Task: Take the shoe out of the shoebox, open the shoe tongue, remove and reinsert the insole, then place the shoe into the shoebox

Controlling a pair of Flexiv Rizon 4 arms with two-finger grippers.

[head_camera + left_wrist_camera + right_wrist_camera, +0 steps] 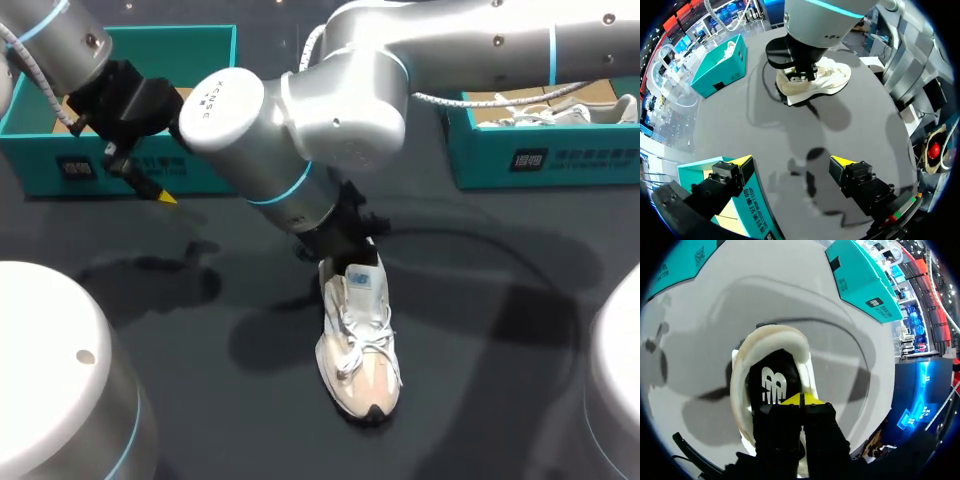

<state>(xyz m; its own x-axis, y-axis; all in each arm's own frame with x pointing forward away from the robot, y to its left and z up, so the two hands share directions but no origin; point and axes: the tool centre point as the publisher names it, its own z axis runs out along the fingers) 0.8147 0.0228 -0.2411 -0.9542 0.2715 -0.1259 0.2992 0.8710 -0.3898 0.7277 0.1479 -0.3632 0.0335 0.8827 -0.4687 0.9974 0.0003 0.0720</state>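
A cream and white sneaker (360, 350) stands upright on the dark table, toe toward the front edge; in the left wrist view the sneaker (822, 80) lies well ahead of the fingers. My right gripper (800, 399) is shut, its yellow tips pressed together just above the sneaker's heel opening (772, 332), where the black insole (774, 377) lies flat inside. Whether the tips pinch anything I cannot tell. In the head view the right gripper (345, 250) is mostly hidden under its wrist. My left gripper (140, 180) hangs open and holds nothing at the front wall of an open teal shoebox (40, 150).
A second teal shoebox (540, 150) at the back right holds another white shoe (560, 112). The right arm stretches across the back of the table from the right. In the left wrist view the near shoebox (747, 200) sits beside one finger.
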